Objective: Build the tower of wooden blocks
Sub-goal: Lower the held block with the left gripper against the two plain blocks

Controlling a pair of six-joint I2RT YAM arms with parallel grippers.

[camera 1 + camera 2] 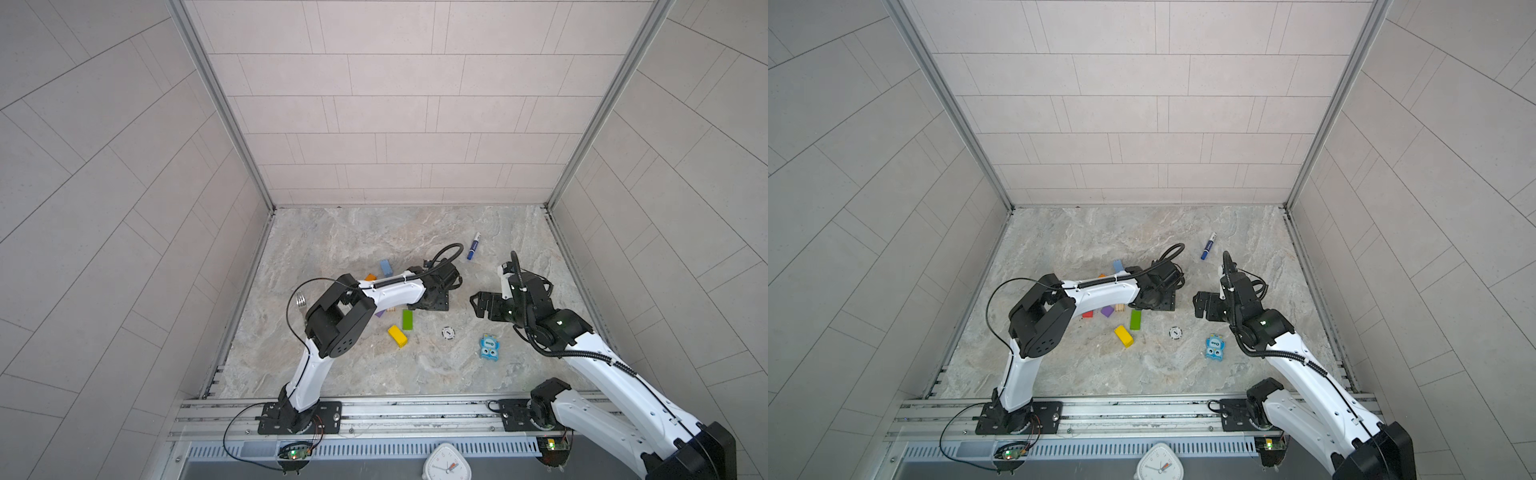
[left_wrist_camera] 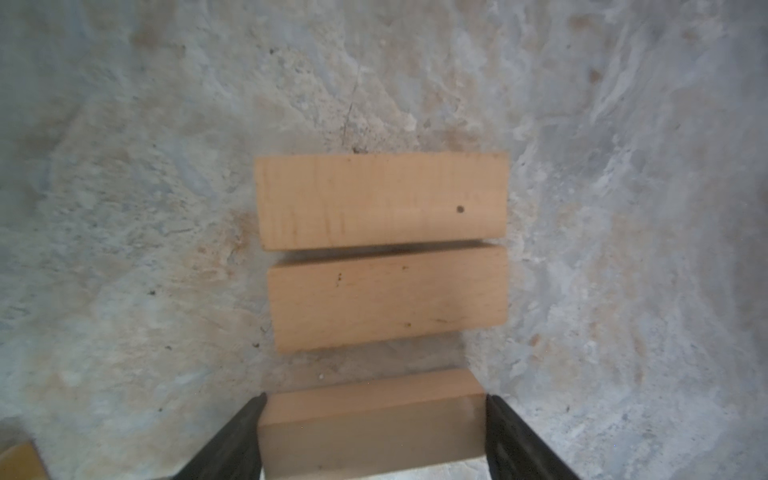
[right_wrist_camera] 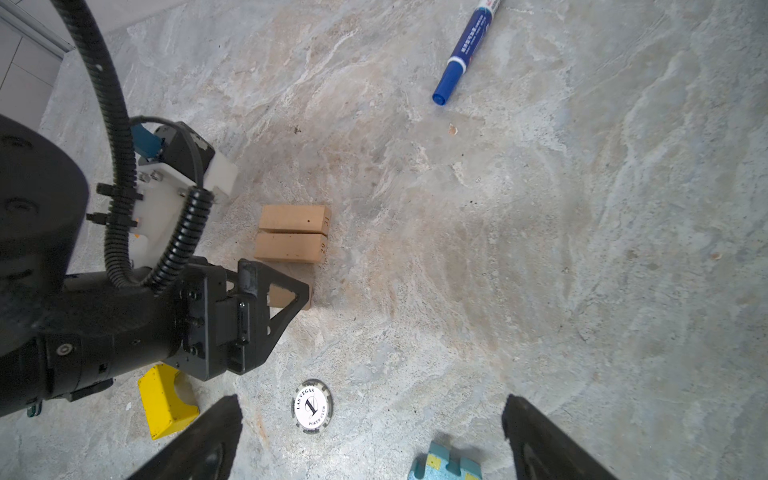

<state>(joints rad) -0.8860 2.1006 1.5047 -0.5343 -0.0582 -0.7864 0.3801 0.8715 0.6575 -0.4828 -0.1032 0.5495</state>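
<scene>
Two blocks [image 3: 286, 247] stamped 29, 31; third block [image 2: 365, 444] clamped in left tool [image 2: 374, 397] (right tool [image 3: 370, 399] gaping by LAS VEGAS chip [image 3: 312, 407]).

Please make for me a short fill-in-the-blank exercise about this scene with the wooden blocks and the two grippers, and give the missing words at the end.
1. The left gripper grips a tan block, and ____ other tan blocks lie side by side on the table.
2. The jaws of the right gripper stand ____ and hold nothing.
3. The marker pen on the table has a ____ body.

Missing words: two; open; blue.
</scene>
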